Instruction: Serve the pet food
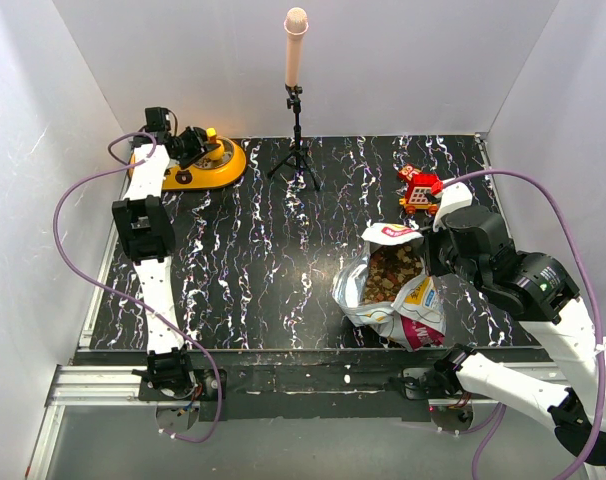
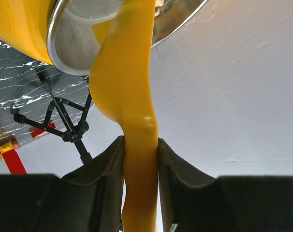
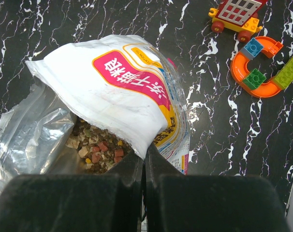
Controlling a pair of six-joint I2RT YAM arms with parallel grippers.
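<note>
The left tool (image 2: 140, 145) clamps the scoop (image 2: 127, 72) at the bowl (image 1: 226, 165), probably to tip it. Well right of the bowl, the right tool (image 3: 144, 159) pinches the bag (image 3: 122, 92) by its rim, baring the pet food (image 3: 98, 150).

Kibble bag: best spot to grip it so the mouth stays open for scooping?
Pinch the bag by the white rim flap at its mouth, coming in from the right arm's side. That film is thin and stands free above the kibble, so a flat pinch fits; the bulging body gives no edge. The right hand is shut on that flap.
</note>
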